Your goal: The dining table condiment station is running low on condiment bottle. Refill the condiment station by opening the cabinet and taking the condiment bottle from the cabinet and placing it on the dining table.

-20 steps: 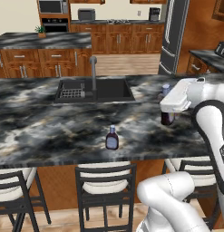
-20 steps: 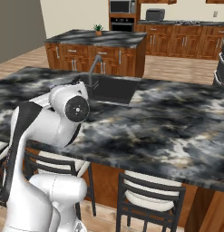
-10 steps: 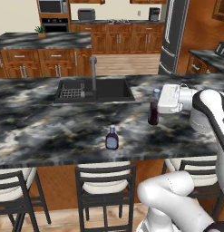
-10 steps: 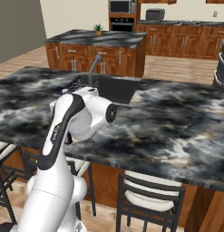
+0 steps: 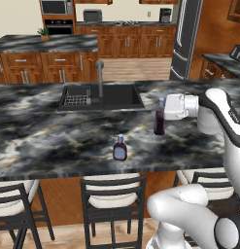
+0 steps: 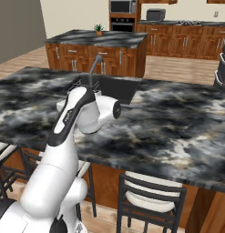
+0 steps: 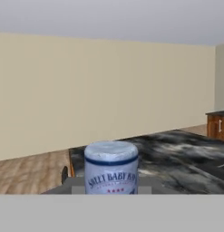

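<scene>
apparently gripper [image 5: 159,108] holds condiment bottle [image 5: 159,121] above dining table [image 5: 53,141].

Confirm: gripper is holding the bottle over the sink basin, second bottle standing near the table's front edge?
Not quite. The gripper holds the bottle over bare table top, to the right of the sink, not over the basin; the left base view shows it. The second bottle does stand near the front edge.

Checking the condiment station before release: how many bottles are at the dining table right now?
2. The condiment bottle is held by the end effector, right of the sink; a second dark bottle stands near the front edge. None appear hidden.
</scene>
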You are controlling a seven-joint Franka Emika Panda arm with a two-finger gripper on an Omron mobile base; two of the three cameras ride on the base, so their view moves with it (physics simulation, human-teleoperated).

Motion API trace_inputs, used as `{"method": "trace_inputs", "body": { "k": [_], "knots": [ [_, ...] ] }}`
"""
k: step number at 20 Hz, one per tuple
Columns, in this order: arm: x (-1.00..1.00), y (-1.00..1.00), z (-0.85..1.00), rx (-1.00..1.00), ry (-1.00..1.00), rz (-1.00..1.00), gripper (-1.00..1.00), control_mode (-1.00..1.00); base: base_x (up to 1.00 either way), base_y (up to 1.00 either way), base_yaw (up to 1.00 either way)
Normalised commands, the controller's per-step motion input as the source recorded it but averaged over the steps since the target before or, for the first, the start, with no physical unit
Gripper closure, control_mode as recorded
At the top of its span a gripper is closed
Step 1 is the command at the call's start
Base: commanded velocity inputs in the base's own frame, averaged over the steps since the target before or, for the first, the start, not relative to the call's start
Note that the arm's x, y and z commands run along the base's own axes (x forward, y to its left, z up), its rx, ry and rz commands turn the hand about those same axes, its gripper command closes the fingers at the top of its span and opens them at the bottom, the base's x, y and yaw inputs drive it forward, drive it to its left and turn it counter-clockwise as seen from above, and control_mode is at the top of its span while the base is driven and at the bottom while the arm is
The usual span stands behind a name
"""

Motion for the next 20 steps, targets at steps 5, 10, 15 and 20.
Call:
{"method": "trace_inputs", "body": {
  "k": [5, 10, 15, 20],
  "knots": [
    [0.29, 0.00, -0.16, 0.00, -0.02, 0.03, 1.00, -1.00, 0.00, 0.00, 0.00],
    [0.24, 0.00, -0.38, 0.00, -0.03, 0.00, 1.00, -1.00, 0.00, 0.00, 0.00],
    [0.26, 0.06, -0.63, 0.00, 0.00, 0.00, 1.00, -1.00, 0.00, 0.00, 0.00],
    [0.34, 0.04, -0.48, 0.00, 0.00, 0.00, 1.00, -1.00, 0.00, 0.00, 0.00]
  ]
}}
